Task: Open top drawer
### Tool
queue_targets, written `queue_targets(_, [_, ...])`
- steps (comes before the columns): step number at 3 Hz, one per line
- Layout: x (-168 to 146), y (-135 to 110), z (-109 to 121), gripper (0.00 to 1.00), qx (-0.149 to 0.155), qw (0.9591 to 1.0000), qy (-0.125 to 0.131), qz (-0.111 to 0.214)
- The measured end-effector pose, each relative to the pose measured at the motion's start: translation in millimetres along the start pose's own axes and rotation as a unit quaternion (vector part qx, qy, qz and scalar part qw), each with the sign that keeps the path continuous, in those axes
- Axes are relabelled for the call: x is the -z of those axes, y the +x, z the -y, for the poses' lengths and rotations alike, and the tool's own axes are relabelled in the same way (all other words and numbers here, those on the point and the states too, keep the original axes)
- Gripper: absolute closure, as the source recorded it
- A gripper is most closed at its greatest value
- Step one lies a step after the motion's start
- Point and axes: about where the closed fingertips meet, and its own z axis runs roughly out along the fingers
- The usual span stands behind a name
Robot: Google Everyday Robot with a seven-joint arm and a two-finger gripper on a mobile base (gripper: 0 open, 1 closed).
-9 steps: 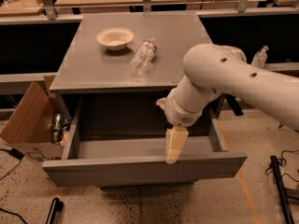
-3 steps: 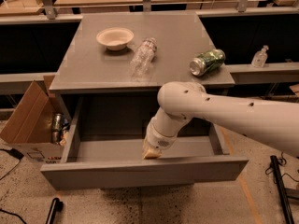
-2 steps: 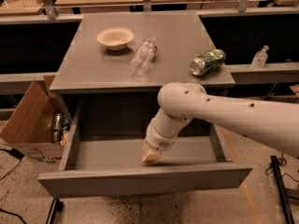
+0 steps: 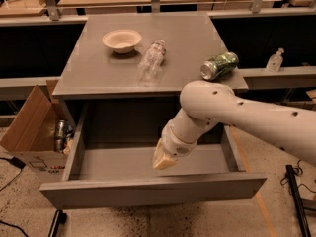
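One drawer in view: the top drawer (image 4: 148, 190), directly under the grey cabinet top (image 4: 182, 33), pulled well out toward the camera. Its flat grey front face is nearest the camera, the box body is open from above, and the floor is visible.

The gripper (image 4: 163, 160) is inside the drawer cavity, pointing down. Its tan tip is just behind the front panel, roughly mid-width. Can't tell if the tip touches the floor or the panel. Open or closed: can't tell, it reads as one tan block from this angle. The white arm (image 4: 247, 117) comes in from the right, crossing above the drawer's right side wall.

On the cabinet top:
- white bowl (image 4: 122, 39), back left
- clear plastic bottle (image 4: 151, 58), on its side just right of the bowl
- green can (image 4: 219, 65), on its side near the right edge

Left of the cabinet: open cardboard box (image 4: 24, 122) on the floor, cans (image 4: 60, 131) inside. On the right ledge (image 4: 291, 73): small clear bottle (image 4: 274, 60), upright.
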Motion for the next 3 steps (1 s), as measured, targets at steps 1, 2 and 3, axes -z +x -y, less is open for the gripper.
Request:
queue_targets(1, [39, -2, 6, 1.00, 0.006, 0.9986, 0.044, 0.027])
queue_targets(2, [87, -1, 5, 1.00, 0.016, 0.9925, 0.091, 0.081])
queue_targets(3, [126, -4, -3, 0.83, 0.019, 0.9838, 0.129, 0.123])
